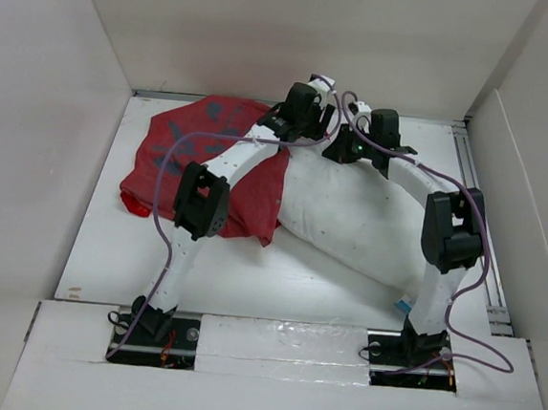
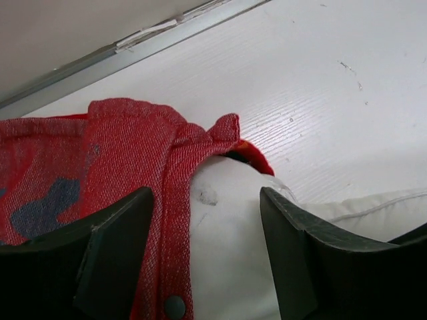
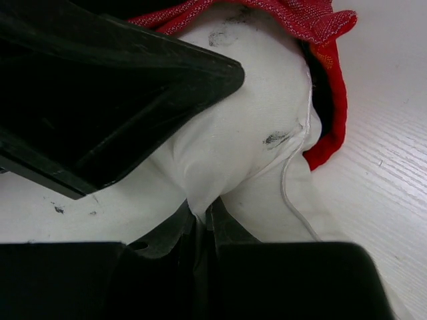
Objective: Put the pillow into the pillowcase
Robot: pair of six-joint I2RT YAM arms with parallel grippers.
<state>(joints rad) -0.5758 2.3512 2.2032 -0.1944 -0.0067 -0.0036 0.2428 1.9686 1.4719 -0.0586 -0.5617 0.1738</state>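
The red pillowcase (image 1: 192, 150) lies crumpled at the back left of the table. The white pillow (image 1: 359, 222) lies to its right, one corner tucked into the case's mouth. My left gripper (image 2: 207, 247) is open. Its fingers (image 2: 113, 253) straddle the pillowcase's hem (image 2: 170, 220) with a dark snap button, and the pillow's corner (image 2: 227, 227). My right gripper (image 3: 203, 217) is shut on a pinch of the pillow's white cloth (image 3: 247, 120), just beside the red opening (image 3: 327, 87). In the top view both grippers (image 1: 307, 107) (image 1: 356, 140) meet at the case's mouth.
White walls box in the table on three sides. A metal rail (image 2: 167, 33) runs along the back edge and another (image 1: 476, 203) along the right. The left gripper's black finger (image 3: 120, 87) fills the upper left of the right wrist view. A small blue-white tag (image 1: 404, 305) shows near the right arm's base.
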